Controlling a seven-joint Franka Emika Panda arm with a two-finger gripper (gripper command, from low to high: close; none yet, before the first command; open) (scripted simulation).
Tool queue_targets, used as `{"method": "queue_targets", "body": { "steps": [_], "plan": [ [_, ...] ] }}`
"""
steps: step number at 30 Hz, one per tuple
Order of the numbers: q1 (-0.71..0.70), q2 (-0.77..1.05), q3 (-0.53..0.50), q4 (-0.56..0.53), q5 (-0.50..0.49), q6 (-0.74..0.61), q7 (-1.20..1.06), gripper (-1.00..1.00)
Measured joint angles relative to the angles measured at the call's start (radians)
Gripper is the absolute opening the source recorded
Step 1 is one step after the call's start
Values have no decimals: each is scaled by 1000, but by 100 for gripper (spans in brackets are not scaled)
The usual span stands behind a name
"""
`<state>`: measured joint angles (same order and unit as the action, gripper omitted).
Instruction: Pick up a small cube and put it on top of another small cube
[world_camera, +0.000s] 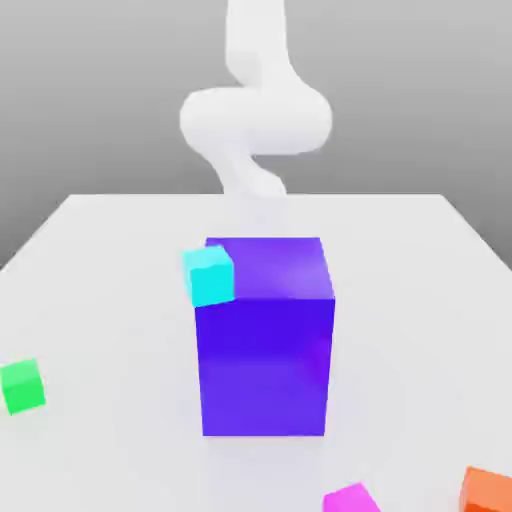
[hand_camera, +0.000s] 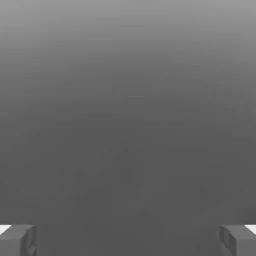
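As the exterior view records, the magenta cube (world_camera: 350, 499) lies on the worktop (world_camera: 110, 300) at the near edge, unstacked, the green cube (world_camera: 22, 387) well apart; picking is judged outstanding. Hand view: fingers (hand_camera: 128, 241) spread apart, nothing between them. Next move requires travel to the magenta cube.

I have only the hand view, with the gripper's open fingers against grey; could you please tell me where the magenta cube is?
Observer: The magenta cube is at the exterior view's bottom edge, partly cut off, right of centre.
Operator: Thank you. Is it already on the green one?
Observer: No, the green cube sits well apart, at the exterior view's left.
Operator: Is anything big nearby?
Observer: Yes, a large blue-purple block stands mid-table.
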<state>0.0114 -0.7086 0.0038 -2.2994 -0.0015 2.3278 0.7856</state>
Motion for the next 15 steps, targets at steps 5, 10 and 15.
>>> {"method": "queue_targets", "body": {
  "steps": [5,10,15],
  "plan": [
    [21,187,10,1,-2,57,-30,0],
    [41,369,21,2,-5,112,-59,0],
    [57,550,35,4,-10,167,-86,0]
  ]
}}
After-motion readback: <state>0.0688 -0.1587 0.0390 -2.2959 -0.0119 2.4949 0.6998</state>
